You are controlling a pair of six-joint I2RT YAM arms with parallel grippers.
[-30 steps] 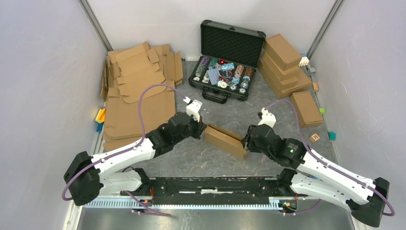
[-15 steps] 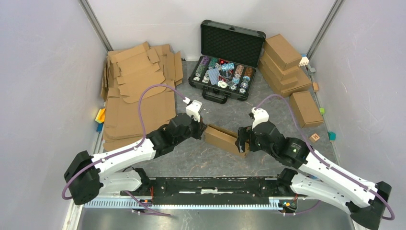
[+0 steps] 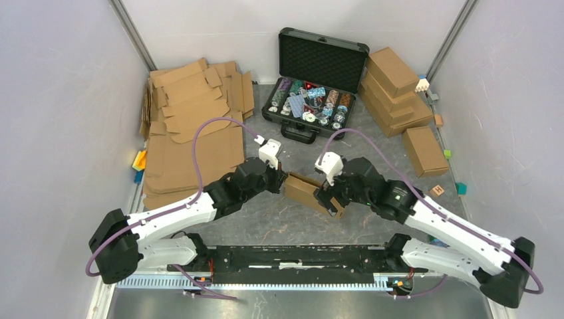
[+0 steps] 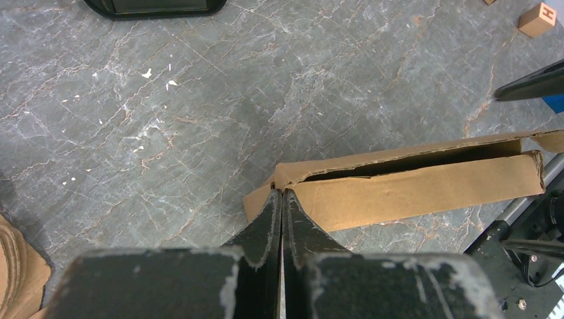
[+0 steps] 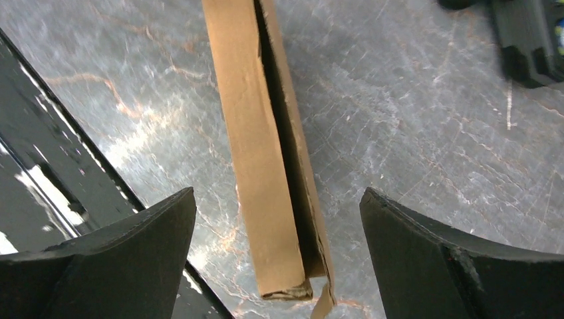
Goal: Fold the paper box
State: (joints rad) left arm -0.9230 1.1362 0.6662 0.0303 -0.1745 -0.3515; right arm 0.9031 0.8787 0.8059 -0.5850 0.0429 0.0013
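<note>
- On the table (image 3: 266,219) between the two arms, in the top view, the paper box (image 3: 309,191) lies as a shallow, nearly closed shape. The left gripper (image 3: 280,181) meets its left end and the right gripper (image 3: 330,197) hangs over its right end.
- From the left wrist, the left gripper (image 4: 281,199) is clenched, its tips touching the paper box (image 4: 412,189) at its end corner. Whether any card is nipped between them I cannot tell. A dark gap runs under the lid (image 4: 432,147).
- From the right wrist, the right gripper (image 5: 277,196) is spread wide and released, one finger either side of the paper box (image 5: 246,133), touching neither side.
- The closing step seems to be in hand. The next move likely calls for pressing the lid down until the gap shuts, with the left end steadied.
</note>
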